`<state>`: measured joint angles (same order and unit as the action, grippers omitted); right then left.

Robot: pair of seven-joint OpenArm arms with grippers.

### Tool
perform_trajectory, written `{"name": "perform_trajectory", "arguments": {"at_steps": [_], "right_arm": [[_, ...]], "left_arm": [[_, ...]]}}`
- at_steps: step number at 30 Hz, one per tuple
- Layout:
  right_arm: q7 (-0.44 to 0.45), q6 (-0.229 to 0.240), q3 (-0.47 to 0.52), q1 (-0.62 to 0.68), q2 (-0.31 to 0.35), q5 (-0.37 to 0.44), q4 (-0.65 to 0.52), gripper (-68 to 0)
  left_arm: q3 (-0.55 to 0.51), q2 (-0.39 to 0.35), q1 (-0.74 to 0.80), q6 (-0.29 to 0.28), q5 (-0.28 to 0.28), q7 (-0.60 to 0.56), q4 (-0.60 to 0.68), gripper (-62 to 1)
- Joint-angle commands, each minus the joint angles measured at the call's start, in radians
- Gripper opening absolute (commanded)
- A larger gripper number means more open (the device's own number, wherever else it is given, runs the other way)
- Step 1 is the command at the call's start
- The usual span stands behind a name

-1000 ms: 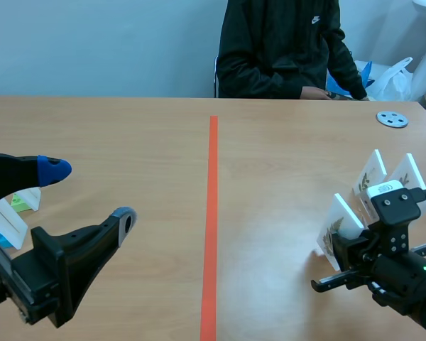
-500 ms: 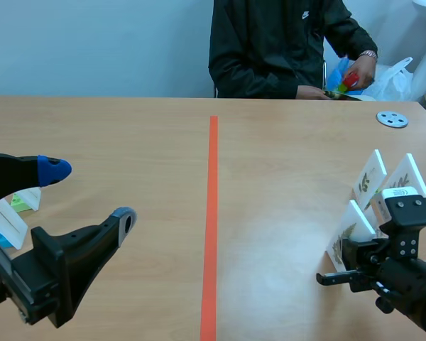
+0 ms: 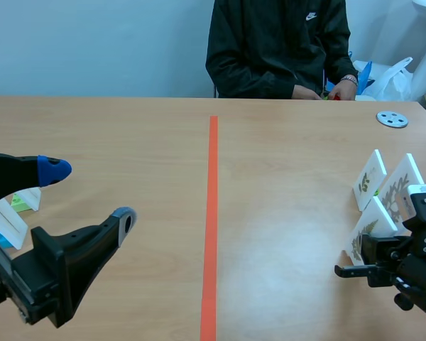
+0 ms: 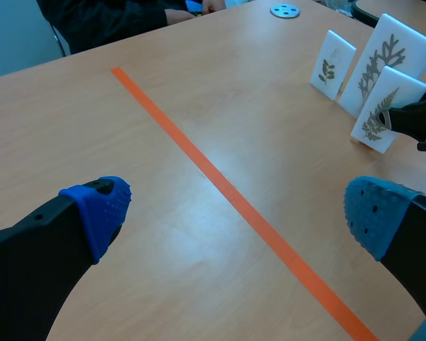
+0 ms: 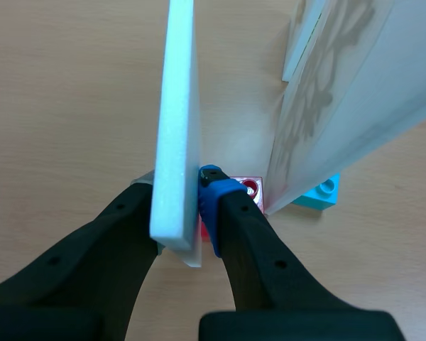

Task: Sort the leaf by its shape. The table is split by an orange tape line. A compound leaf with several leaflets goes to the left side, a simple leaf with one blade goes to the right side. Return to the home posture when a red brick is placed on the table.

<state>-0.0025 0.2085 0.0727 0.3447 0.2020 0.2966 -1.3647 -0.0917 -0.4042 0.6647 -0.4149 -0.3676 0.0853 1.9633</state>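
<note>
Light wooden table [image 3: 128, 128] filled the view. Left gripper [image 3: 89, 195] hung wide open over its left half. Right gripper [image 5: 179, 186] was clamped on an upright white foam card with a fern-like leaf [image 3: 369, 227], right of the orange tape line [image 3: 213, 213], just beside two other white leaf cards [image 3: 405, 186].

Scene camera low, facing across table [image 3: 128, 128], wrist cameras angled down closer, all sharing one leaf card [image 3: 371, 226]
</note>
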Motion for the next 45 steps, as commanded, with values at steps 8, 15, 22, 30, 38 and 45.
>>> {"name": "perform_trajectory", "arguments": {"at_steps": [8, 15, 22, 30, 38, 45], "right_arm": [[0.020, -0.003, 0.003, -0.006, 0.005, 0.004, -0.006, -54.5], [0.035, 0.001, 0.008, -0.006, 0.005, 0.005, -0.010, -54.5], [0.034, 0.021, 0.030, -0.006, 0.005, 0.007, -0.038, -47.4], [0.023, 0.066, 0.097, 0.010, 0.005, 0.037, -0.111, -47.4], [0.023, 0.099, 0.121, 0.013, 0.005, 0.052, -0.166, -47.4], [0.003, 0.100, 0.121, 0.013, 0.005, 0.052, -0.275, -47.4]], "left_arm": [[0.001, 0.005, -0.003, 0.001, -0.010, -0.025, 0.012, 1.4], [0.001, 0.005, -0.003, 0.001, -0.010, -0.025, 0.012, 1.4], [0.001, 0.005, -0.003, 0.001, -0.010, -0.026, 0.012, 1.4], [0.001, 0.005, -0.003, 0.001, -0.010, -0.026, 0.012, 1.4], [0.001, 0.005, -0.003, 0.001, -0.010, -0.026, 0.012, 1.4], [0.001, 0.005, -0.003, 0.001, -0.010, -0.026, 0.012, 1.4]]}}
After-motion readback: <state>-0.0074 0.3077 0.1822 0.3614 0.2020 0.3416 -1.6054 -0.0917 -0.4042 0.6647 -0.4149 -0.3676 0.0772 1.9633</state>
